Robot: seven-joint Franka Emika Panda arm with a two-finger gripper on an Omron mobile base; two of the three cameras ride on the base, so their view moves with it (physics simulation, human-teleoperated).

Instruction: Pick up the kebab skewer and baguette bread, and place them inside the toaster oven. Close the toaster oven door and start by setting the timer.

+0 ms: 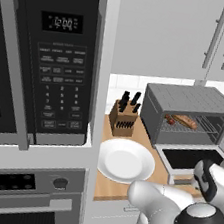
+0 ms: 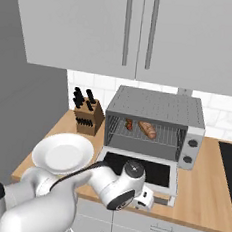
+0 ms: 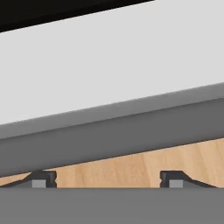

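The toaster oven (image 1: 187, 97) (image 2: 156, 106) stands on the wooden counter with its door (image 1: 193, 158) (image 2: 155, 172) folded down flat. On its wire rack lie the baguette bread (image 1: 186, 121) (image 2: 148, 130) and, to its left, the kebab skewer (image 1: 171, 120) (image 2: 129, 124). My gripper (image 2: 147, 199) (image 3: 107, 179) is low at the door's front edge. In the hand view its fingertips (image 3: 43, 179) stand wide apart, open, just short of the door's grey handle bar (image 3: 109, 140), with nothing between them.
A bare white plate (image 1: 126, 160) (image 2: 63, 153) lies left of the oven, with a knife block (image 1: 123, 118) (image 2: 88, 116) behind it. A black microwave (image 1: 60, 61) and wall oven (image 1: 22, 192) fill the left. The oven's dials (image 2: 190, 150) are on its right front. A dark cooktop (image 2: 231, 164) lies far right.
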